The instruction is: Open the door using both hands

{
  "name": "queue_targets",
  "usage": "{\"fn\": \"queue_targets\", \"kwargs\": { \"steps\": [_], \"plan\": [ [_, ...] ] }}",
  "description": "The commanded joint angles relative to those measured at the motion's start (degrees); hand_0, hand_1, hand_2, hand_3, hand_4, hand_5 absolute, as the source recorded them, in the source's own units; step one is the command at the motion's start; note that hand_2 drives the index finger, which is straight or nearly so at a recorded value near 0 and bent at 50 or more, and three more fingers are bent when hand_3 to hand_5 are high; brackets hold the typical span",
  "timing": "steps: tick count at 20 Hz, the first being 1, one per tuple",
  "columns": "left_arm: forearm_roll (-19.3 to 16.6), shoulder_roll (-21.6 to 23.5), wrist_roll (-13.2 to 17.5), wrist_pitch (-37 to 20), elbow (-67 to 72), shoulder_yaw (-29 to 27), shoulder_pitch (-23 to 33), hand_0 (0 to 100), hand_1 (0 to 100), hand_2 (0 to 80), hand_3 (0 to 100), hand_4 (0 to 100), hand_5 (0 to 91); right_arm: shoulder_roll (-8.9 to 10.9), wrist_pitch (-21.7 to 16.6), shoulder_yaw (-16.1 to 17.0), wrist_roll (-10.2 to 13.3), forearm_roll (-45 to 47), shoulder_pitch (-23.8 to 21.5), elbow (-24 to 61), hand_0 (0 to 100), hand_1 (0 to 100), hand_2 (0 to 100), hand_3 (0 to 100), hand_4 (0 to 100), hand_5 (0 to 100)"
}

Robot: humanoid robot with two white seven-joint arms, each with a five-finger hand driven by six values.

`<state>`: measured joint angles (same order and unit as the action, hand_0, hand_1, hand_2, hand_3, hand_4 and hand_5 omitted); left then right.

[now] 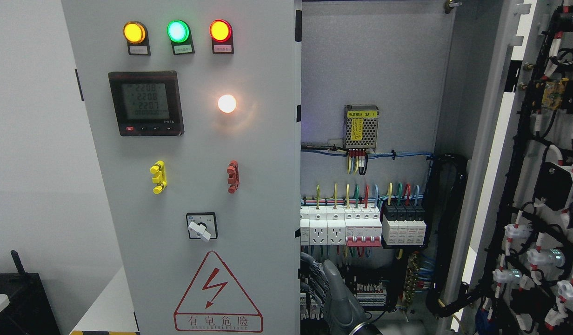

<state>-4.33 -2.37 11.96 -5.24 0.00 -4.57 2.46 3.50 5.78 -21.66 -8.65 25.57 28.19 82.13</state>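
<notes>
The grey electrical cabinet has two doors. Its left door (249,186) stands closed or nearly closed, carrying three indicator lamps, a digital meter (145,103), a rotary switch (201,226) and a red hazard triangle. The right door (537,186) is swung wide open to the right, its wired inner face showing. My right hand (335,298) rises from the bottom edge just right of the middle. It sits low inside the opening, right beside the left door's free edge (298,260). Whether it grips that edge is hidden. My left arm does not show.
Inside the cabinet, breakers and sockets (361,225) line a rail, with a power supply (361,126) above and black cable bundles (447,223) at the right. A white wall lies to the left, and a dark object (16,298) sits at the lower left.
</notes>
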Motion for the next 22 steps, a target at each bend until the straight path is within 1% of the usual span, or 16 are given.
{"fn": "queue_targets", "kwargs": {
  "steps": [1,5,10,13,15,17,18,22],
  "plan": [
    [-0.1,0.0,0.0,0.0,0.4,0.0,0.0,0,0,0.0,0,4,0.0,0.71,0.0,0.0,-0.1,0.3,0.1,-1.0,0,0,0,0,0,0],
    [0.0,0.0,0.0,0.0,0.4,0.0,0.0,0,0,0.0,0,4,0.0,0.71,0.0,0.0,-1.2,0.4,0.6,-1.4,0,0,0,0,0,0],
    [0.0,0.0,0.0,0.0,0.4,0.0,0.0,0,0,0.0,0,4,0.0,0.71,0.1,0.0,-1.4,0.4,1.3,-1.7,0,0,0,0,0,0],
    [0.0,0.0,0.0,0.0,0.4,0.0,0.0,0,0,0.0,0,4,0.0,0.71,1.2,0.1,-1.4,0.4,1.3,-1.7,0,0,0,0,0,0],
    [0.0,0.0,0.0,0.0,0.4,0.0,0.0,0,0,0.0,0,4,0.0,0.71,1.2,0.1,-1.5,0.4,1.3,-1.7,0,0,0,0,0,0],
    [0.0,0.0,0.0,0.0,0.4,0.0,0.0,0,0,0.0,0,4,0.0,0.71,1.2,0.2,-2.9,0.4,1.3,-1.7,0,0,0,0,0,0],
    [-0.1,0.0,0.0,0.0,0.4,0.0,0.0,0,0,0.0,0,4,0.0,0.71,1.2,0.3,-3.1,0.4,1.3,-1.7,0,0,0,0,0,0],
    [0.0,0.0,0.0,0.0,0.4,0.0,0.0,0,0,0.0,0,4,0.0,0.71,1.2,0.5,-3.3,0.4,1.3,-1.7,0,0,0,0,0,0]
  ]
}}
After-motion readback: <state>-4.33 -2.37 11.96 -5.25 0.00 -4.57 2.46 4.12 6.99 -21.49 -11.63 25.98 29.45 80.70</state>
